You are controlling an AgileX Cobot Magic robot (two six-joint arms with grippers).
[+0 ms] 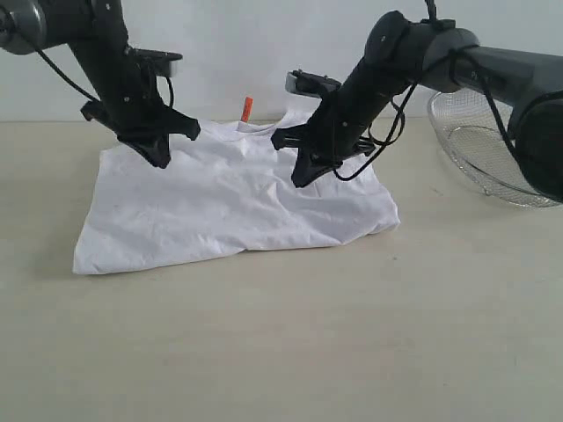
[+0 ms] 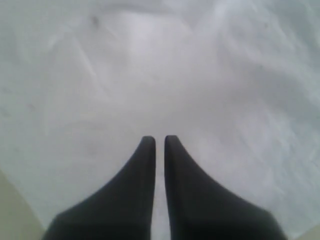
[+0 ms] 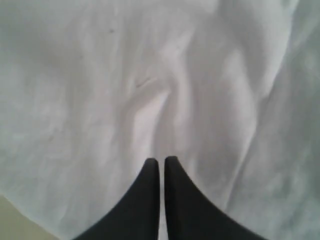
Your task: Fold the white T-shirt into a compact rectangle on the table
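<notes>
The white T-shirt (image 1: 229, 207) lies spread out wide on the pale beige table (image 1: 281, 343), its small orange neck tag (image 1: 247, 108) standing up at the far edge. My left gripper (image 1: 161, 158) is shut and hovers just over the shirt's far left part, holding nothing; white cloth (image 2: 150, 75) fills its wrist view beyond the gripper (image 2: 160, 137). My right gripper (image 1: 301, 180) is shut too, over the middle right of the shirt, above a wrinkled patch (image 3: 165, 100), with the gripper (image 3: 161, 160) empty.
A round wire-mesh metal basket (image 1: 493, 149) stands at the right, behind my right arm. Bare table stretches in front of the shirt and to its left.
</notes>
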